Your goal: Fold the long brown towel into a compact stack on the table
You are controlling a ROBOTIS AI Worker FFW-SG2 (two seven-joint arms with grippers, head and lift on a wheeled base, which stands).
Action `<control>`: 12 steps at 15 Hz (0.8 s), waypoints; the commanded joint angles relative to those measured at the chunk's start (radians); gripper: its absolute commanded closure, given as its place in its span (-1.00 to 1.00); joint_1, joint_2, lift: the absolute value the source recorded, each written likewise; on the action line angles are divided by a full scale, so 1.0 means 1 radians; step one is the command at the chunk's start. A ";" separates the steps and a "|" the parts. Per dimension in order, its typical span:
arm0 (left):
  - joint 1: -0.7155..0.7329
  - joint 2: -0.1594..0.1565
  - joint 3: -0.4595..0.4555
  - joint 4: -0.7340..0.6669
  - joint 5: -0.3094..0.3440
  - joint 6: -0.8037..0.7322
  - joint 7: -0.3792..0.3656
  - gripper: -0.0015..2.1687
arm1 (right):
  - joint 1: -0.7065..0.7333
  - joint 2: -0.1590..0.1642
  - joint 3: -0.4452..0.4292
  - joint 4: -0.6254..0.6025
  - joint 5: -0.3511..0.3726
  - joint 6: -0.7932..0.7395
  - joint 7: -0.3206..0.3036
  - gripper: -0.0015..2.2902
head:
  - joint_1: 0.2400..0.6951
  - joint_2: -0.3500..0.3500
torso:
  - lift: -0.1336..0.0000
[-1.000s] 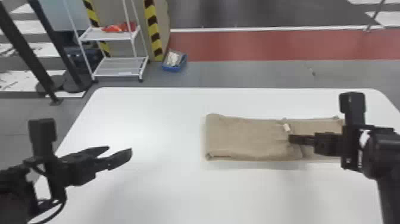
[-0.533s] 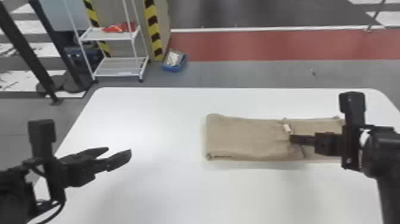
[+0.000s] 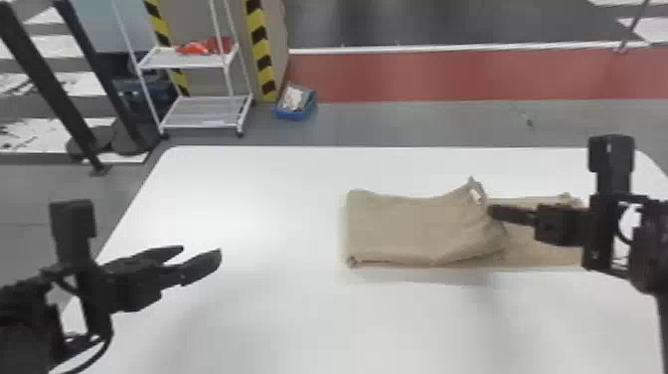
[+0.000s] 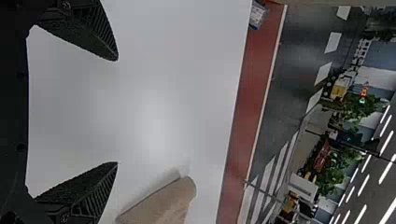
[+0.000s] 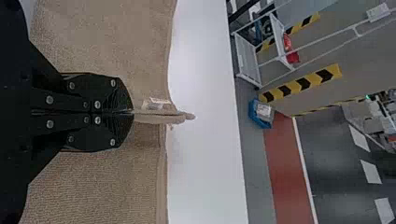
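"Hanging over the left side of the bench, the left tool has its fingers apart, with nothing between them; does that worry you?"

"A bit. The brown towel lies well to its right with only one pinch on it, so the near side may trail and the next fold come out skewed"

"And further along?"

"The top layer rises to a peak by the white tag. The right tool is clamped on a ridge of cloth just beside it, towards the far edge, so a quick pull could crease the slack diagonally or let it slip out"

"What about the lower layer, out to the right?"

"It rests on the bench. If the pinch takes in some of it, or friction drags it, the whole stack may shift out of square"
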 commanded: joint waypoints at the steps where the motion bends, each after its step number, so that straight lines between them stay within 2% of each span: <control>1: 0.007 0.000 0.007 0.002 0.007 -0.015 0.000 -0.92 | 0.018 0.002 -0.038 -0.038 -0.007 0.019 0.001 0.08 | 1.00 0.26 | -0.86; 4: 0.009 0.000 0.002 0.005 0.007 -0.024 0.000 -0.92 | 0.017 0.002 -0.041 0.043 0.010 -0.055 0.001 0.08 | 1.00 0.22 | -0.86; 5: 0.007 0.000 0.001 0.003 0.005 -0.024 0.002 -0.92 | 0.008 0.002 -0.048 0.022 -0.012 -0.030 0.002 0.08 | 1.00 0.21 | -0.86; 6: 0.009 -0.002 0.001 0.000 0.005 -0.024 0.000 -0.92 | -0.008 0.002 -0.074 -0.037 -0.019 0.062 0.002 0.08 | 1.00 0.21 | -0.86; 8: 0.012 -0.002 0.002 0.006 0.007 -0.024 0.002 -0.92 | -0.011 0.002 -0.125 -0.063 -0.012 0.169 0.033 0.08 | 1.00 0.18 | -0.86; 10: 0.012 -0.006 -0.009 0.012 0.005 -0.030 0.002 -0.92 | 0.031 0.002 -0.134 -0.006 -0.007 0.062 0.028 0.08 | 1.00 0.15 | -0.86; 12: 0.009 -0.009 -0.019 0.008 0.001 -0.030 0.009 -0.92 | 0.021 0.002 -0.163 -0.008 -0.033 0.065 0.031 0.08 | 1.00 0.11 | -0.86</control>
